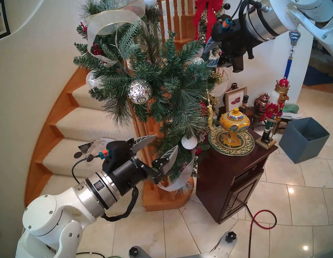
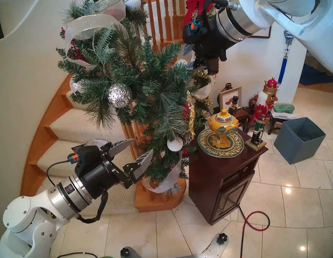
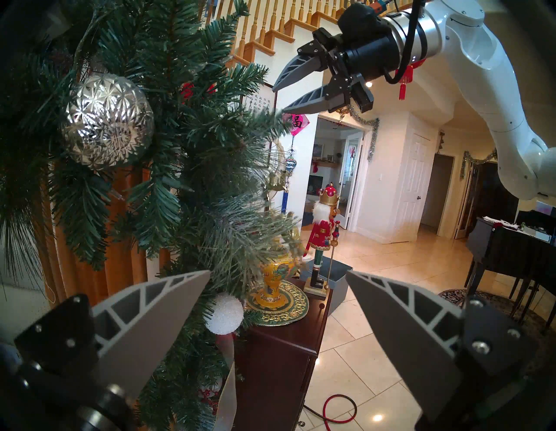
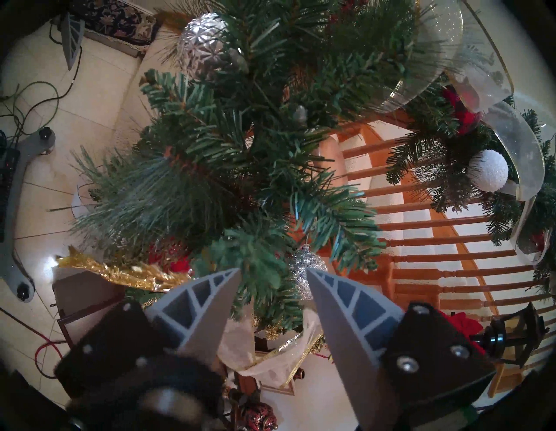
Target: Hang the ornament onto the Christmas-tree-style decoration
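Observation:
The Christmas-tree-style decoration is a bushy green garland with sheer silver ribbon, wound down the stair rail. The ornament, a glittery gold reindeer seen edge-on, dangles on a thin thread from a branch on the garland's right side. My right gripper is open just above that branch, and a green sprig tip sits between its fingers. The gold ornament hangs apart from its fingers. My left gripper is open and empty at the garland's lower left.
A dark wooden cabinet stands right of the garland, carrying a yellow jar and a nutcracker. A grey box sits on the tile floor. Smaller greenery with a red bow is behind my right gripper. Cables cross the floor.

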Robot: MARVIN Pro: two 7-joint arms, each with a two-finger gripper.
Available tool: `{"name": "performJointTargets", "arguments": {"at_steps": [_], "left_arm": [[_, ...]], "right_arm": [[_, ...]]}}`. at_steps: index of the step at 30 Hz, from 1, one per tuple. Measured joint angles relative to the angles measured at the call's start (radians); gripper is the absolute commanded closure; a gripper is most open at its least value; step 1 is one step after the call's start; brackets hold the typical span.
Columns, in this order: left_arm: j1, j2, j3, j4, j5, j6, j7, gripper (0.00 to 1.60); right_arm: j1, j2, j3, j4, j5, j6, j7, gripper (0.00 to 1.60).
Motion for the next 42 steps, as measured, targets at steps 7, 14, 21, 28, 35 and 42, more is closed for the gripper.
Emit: {"name": "performJointTargets", "arguments": {"at_steps": [7, 14, 21, 28, 35, 42], "left_arm": [[0.000, 0.000, 0.000, 0.000, 0.000, 0.000, 0.000, 0.00], [0.000, 0.000, 0.000, 0.000, 0.000, 0.000, 0.000, 0.00], [0.000, 0.000, 0.000, 0.000, 0.000, 0.000, 0.000, 0.00], [0.000, 0.000, 0.000, 0.000, 0.000, 0.000, 0.000, 0.00], [0.000, 0.000, 0.000, 0.000, 0.000, 0.000, 0.000, 0.00], [0.000, 0.000, 0.000, 0.000, 0.000, 0.000, 0.000, 0.00]], "right_arm": [[0.000, 0.009, 0.003, -0.008, 0.011, -0.001, -0.001, 0.61], [0.000, 0.018, 0.005, -0.019, 0.019, -0.001, -0.004, 0.61], [0.000, 0.025, 0.006, -0.023, 0.024, -0.002, -0.006, 0.65], [-0.001, 0.031, 0.006, -0.021, 0.030, 0.000, -0.009, 0.65], [-0.007, 0.040, 0.006, -0.018, 0.041, 0.002, -0.017, 0.63], [-0.028, 0.062, 0.012, -0.023, 0.066, 0.008, -0.032, 0.62]]}}
